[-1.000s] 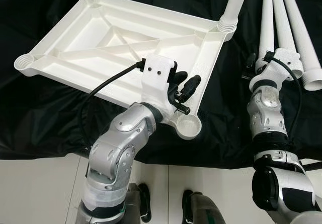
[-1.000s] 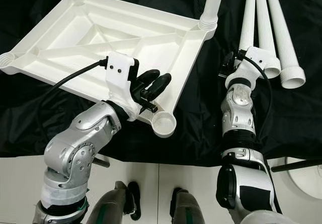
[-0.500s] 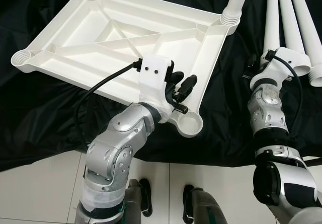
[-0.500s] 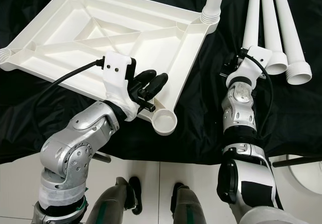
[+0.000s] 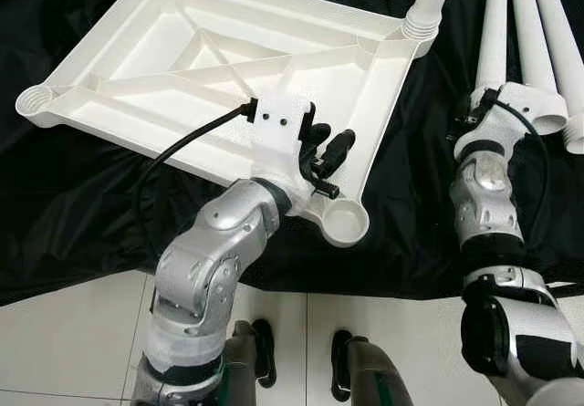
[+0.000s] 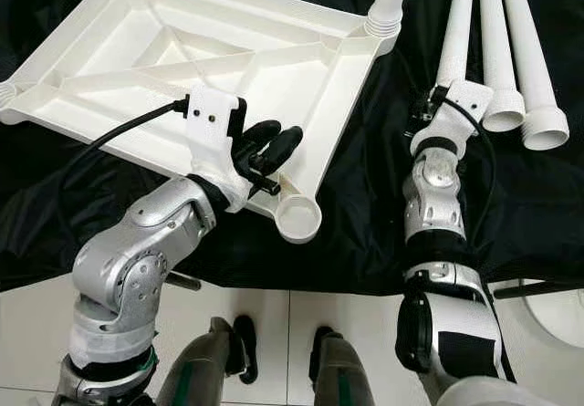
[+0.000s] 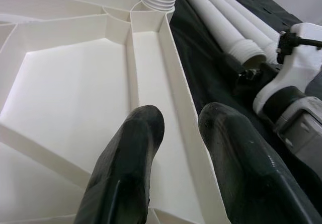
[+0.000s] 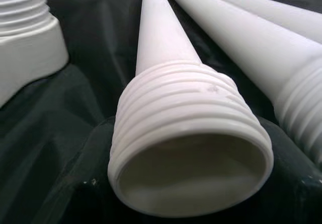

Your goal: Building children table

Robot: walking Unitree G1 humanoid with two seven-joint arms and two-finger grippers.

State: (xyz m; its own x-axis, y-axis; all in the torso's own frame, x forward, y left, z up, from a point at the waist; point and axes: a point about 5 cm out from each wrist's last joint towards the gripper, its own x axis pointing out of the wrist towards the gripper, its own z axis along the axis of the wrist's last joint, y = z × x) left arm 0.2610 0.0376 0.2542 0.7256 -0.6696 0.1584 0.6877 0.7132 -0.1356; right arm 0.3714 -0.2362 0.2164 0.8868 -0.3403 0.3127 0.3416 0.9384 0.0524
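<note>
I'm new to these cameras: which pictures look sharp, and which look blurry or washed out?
Eye views: sharp, evenly lit, white tabletop slightly glary against the black cloth. Left wrist view: left end effector fingers soft and close. Right wrist view: threaded leg looms large, background legs blurred.

Head stereo pair looks steeply down over both arms, sharing the inverted white tabletop, black cloth and floor tiles. Left wrist cam looks close along its fingers over the tabletop rim. Right wrist cam sits very close to a table leg's threaded end.
</note>
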